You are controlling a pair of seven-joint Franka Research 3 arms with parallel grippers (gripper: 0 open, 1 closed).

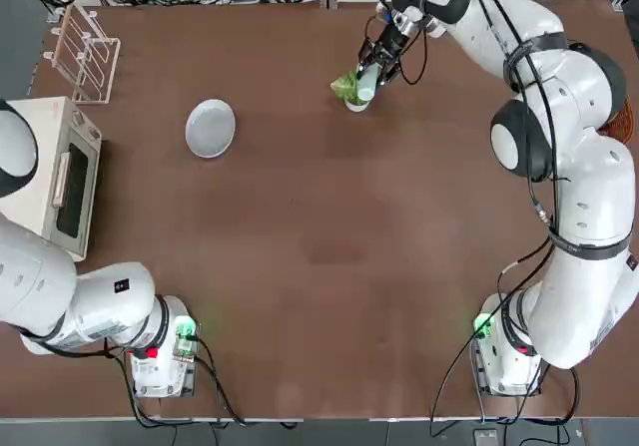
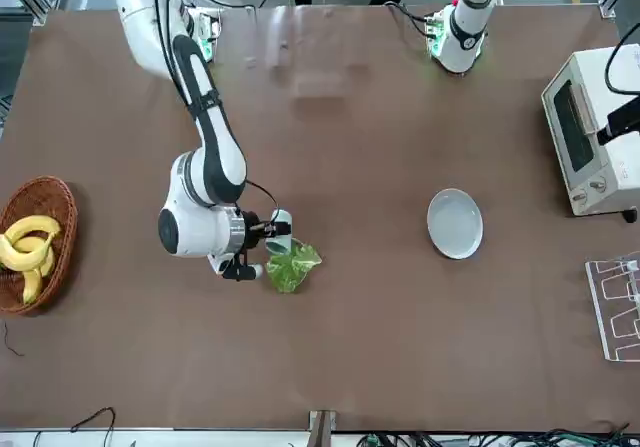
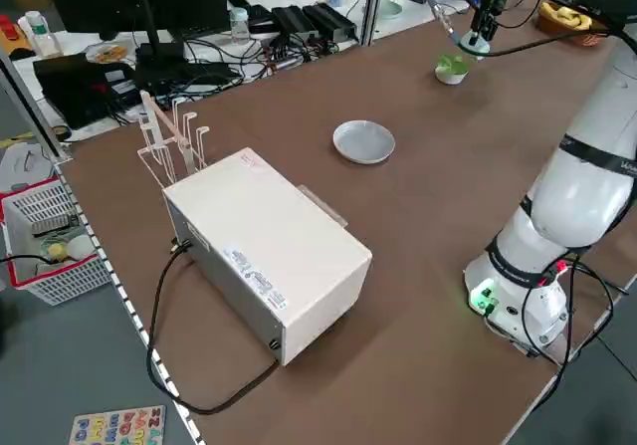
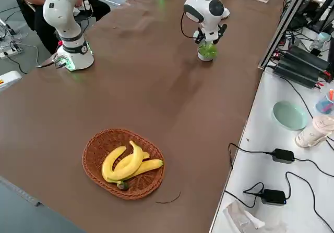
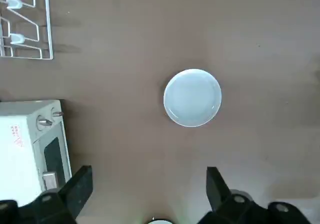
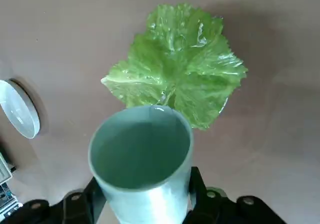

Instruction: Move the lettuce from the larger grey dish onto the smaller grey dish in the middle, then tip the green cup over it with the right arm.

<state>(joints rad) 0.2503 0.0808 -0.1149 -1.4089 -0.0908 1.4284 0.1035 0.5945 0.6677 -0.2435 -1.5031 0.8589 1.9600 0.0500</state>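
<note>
Green cup (image 6: 142, 159) beside lettuce (image 6: 182, 63), tabletop (image 6: 45, 43) open around.

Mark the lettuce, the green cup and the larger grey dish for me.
lettuce (image 6: 175, 58): right wrist view, middle of the leaves
green cup (image 6: 150, 204): right wrist view, outer wall
larger grey dish (image 5: 192, 97): left wrist view, bare centre

Two grey dishes (image 1: 211, 129), three bananas (image 4: 125, 165)
</note>
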